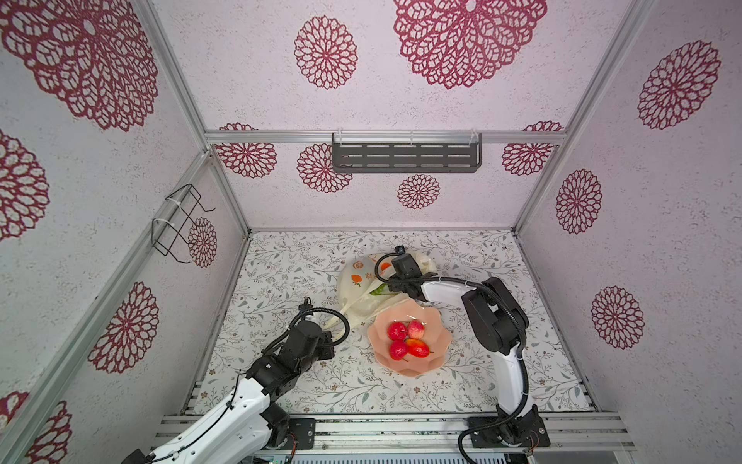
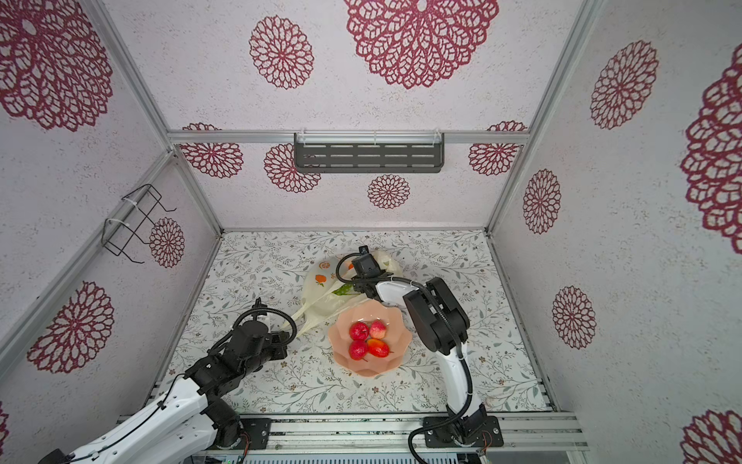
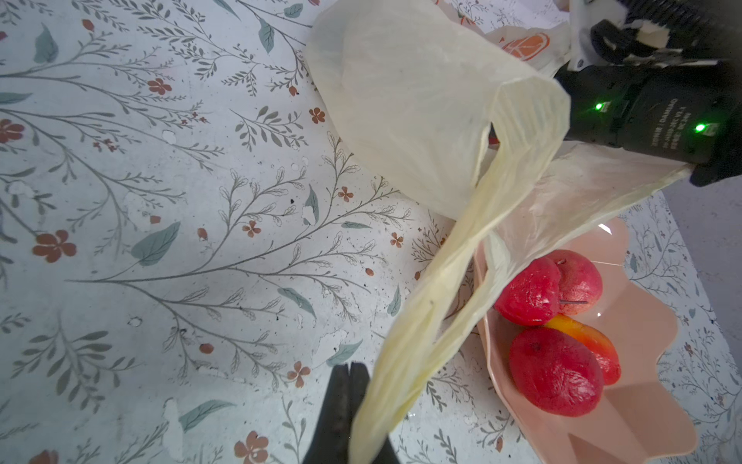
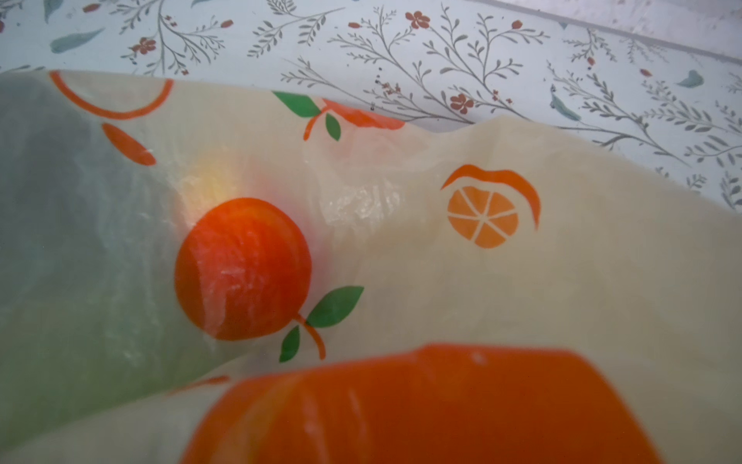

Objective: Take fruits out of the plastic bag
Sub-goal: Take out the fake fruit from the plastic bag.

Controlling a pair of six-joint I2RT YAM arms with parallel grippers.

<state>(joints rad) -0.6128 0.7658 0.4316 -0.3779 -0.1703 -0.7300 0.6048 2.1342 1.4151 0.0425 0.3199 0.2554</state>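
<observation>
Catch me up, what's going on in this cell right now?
Two arms are emptying a plastic bag of toy fruits. The left gripper is shut on one loop handle, which is stretched taut. The right gripper is at the bag's mouth, beside something green. It is open and closing. Four fruits, three reddish round ones and a red-orange mango shape, sit in the pink bowl beside the bag.

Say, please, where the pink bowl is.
In both top views the pink bowl sits mid-table, nearer the right arm, with the plastic bag at its far rim.
</observation>
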